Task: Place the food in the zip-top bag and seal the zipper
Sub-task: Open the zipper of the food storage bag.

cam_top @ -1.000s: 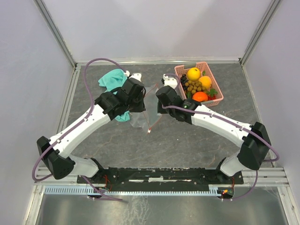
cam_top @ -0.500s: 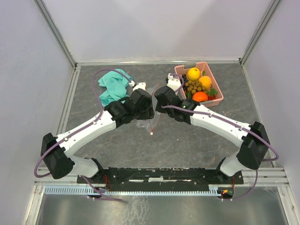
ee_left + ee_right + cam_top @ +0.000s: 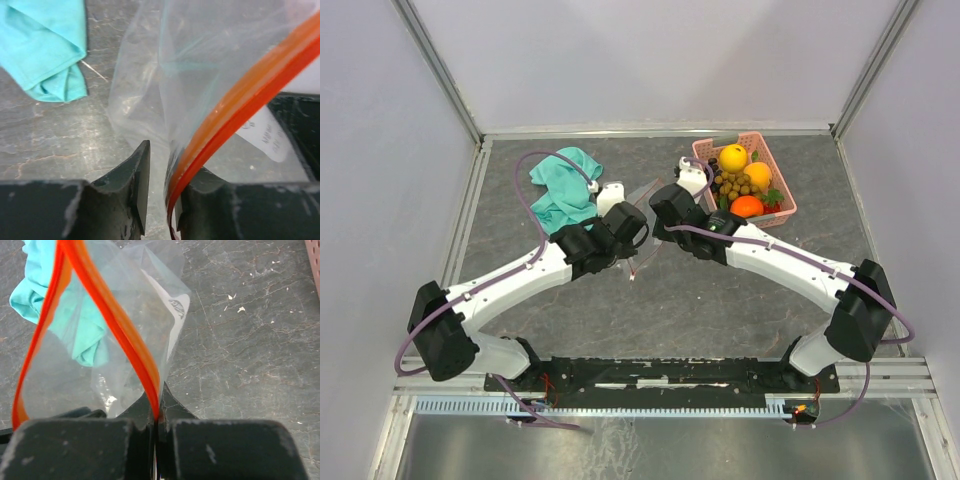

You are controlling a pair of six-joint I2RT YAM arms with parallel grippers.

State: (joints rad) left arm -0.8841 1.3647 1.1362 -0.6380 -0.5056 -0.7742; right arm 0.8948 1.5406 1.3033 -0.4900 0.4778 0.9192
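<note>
Zip-top bag (image 3: 165,300) hangs between the two grippers, its mouth gaping. The right gripper (image 3: 157,415) has its fingers pressed together, pinching the zipper (image 3: 115,325). The left gripper (image 3: 160,200) has its fingers (image 3: 139,180) narrowly parted, with film and zipper in the gap and the strip touching one finger.

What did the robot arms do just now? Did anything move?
The left gripper moved down beside the right gripper. Its open jaws now straddle the edge of the zip-top bag. The right gripper stayed shut on the zipper, and the fruit stayed in the pink basket.
</note>
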